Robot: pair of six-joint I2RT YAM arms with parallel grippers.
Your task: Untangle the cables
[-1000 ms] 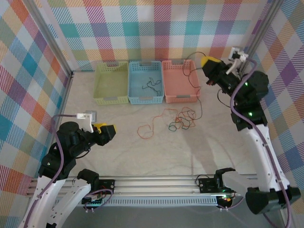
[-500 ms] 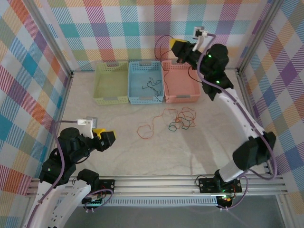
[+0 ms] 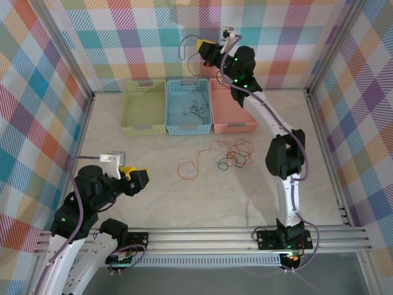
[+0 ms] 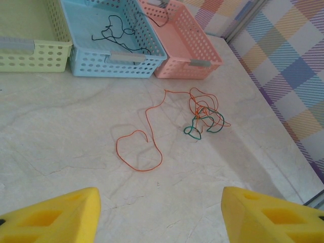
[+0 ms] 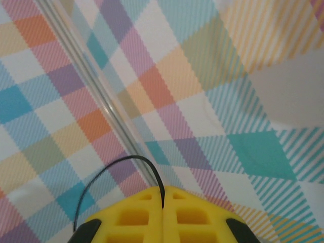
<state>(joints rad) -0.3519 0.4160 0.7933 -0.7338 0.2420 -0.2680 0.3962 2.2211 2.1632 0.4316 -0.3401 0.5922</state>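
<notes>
Right tool (image 3: 206, 47) swung from 2 o'clock round to 12, now high over the baskets (image 3: 188, 129), clamped tight on a black cable (image 5: 104, 174) lifted clear. Left tool (image 4: 161, 202) half open, empty, at 8. Orange-and-green tangle (image 3: 234, 156) stays mid-surface, so one strand freed, binning likely next.

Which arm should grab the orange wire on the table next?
Left, probably. The left gripper is part open, well above the table, with the orange wire in front of it. The right gripper is up high, shut on a black wire.
</notes>
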